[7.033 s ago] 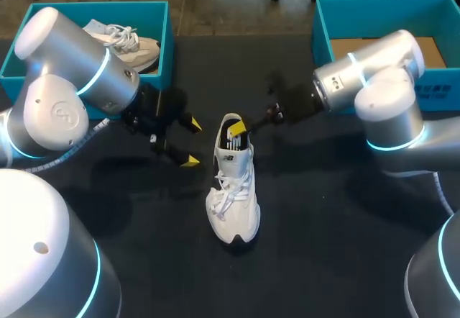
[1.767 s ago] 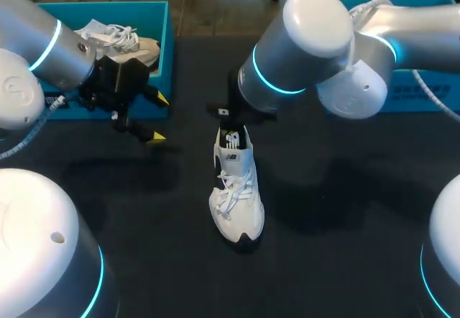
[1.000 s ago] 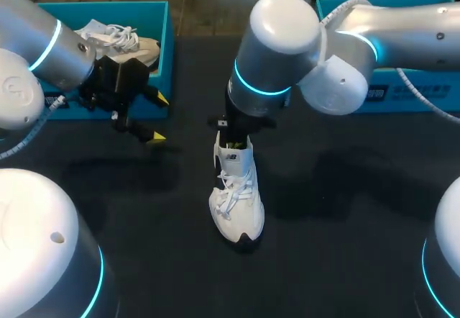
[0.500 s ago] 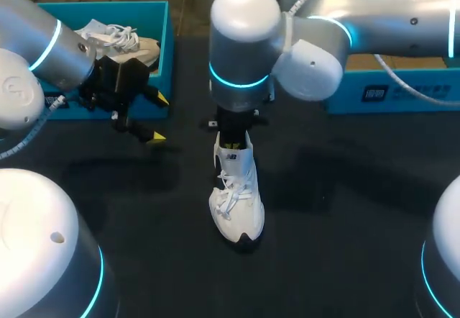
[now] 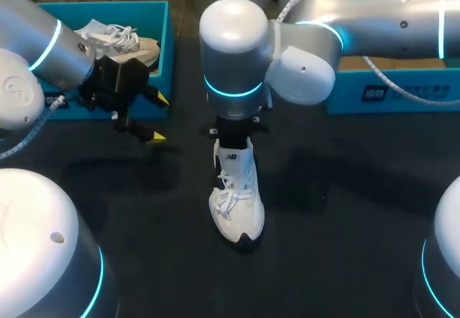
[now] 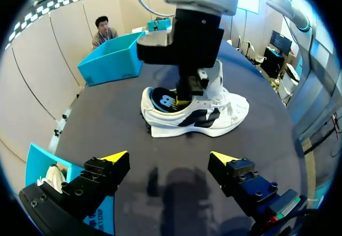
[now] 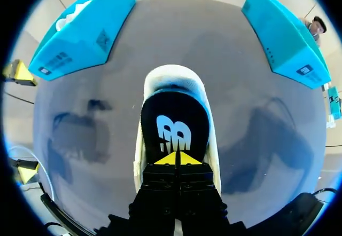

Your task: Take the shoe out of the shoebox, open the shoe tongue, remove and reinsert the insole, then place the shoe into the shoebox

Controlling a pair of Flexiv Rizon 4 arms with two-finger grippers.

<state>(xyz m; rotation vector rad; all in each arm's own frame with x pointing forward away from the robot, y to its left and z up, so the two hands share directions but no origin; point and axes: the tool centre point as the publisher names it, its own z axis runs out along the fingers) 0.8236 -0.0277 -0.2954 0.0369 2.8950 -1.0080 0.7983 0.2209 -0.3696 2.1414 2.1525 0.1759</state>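
A white shoe [image 5: 235, 199] stands upright on the black table, toe toward me. My right gripper [image 5: 233, 139] comes straight down into its heel opening. In the right wrist view that gripper [image 7: 178, 159] is shut, its yellow tips together right above the black insole [image 7: 173, 119] that lies inside the shoe [image 7: 173, 79]. My left gripper [image 5: 158, 118] is open and empty, well to the left of the shoe, beside the left shoebox [image 5: 169, 44]. In the left wrist view the left gripper [image 6: 168, 157] faces the side of the shoe [image 6: 206, 118], where the right gripper [image 6: 187, 89] enters it.
The teal left shoebox holds a second white shoe [image 5: 126, 41]. A teal shoebox [image 5: 388, 88] with a cardboard floor stands at the back right, partly behind my right arm. Bare black table surrounds the shoe.
My right arm's big joint has swung left over the shoe, and its gripper has sunk a little deeper into the heel opening. The left arm has moved up and away to the left, and the shoe has hardly moved.
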